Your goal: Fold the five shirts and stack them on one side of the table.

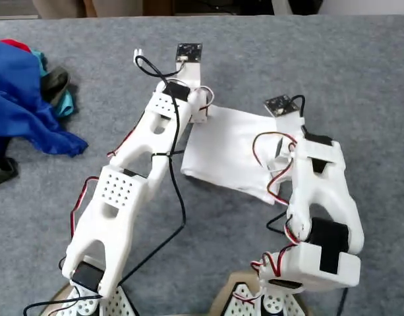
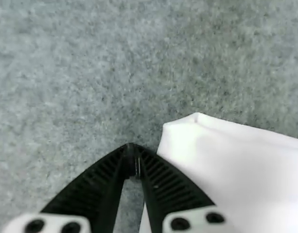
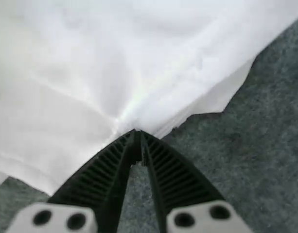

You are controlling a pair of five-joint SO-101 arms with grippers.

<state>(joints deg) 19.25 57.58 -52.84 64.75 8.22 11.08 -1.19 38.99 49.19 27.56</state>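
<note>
White shirt [image 1: 228,148] at frame centre on the bench [image 1: 360,66] — left claw [image 2: 132,162] closed empty beside its corner, right claw [image 3: 137,141] seemingly pinching its edge — a one-sided pull could undo the fold.

legible text: none | labels, brands: none | numbers, signs: none | white shirt [image 1: 231,148]: plain cloth | blue garment [image 1: 17,92]: plain cloth | arm housings [image 1: 116,197]: plain white shells
</note>
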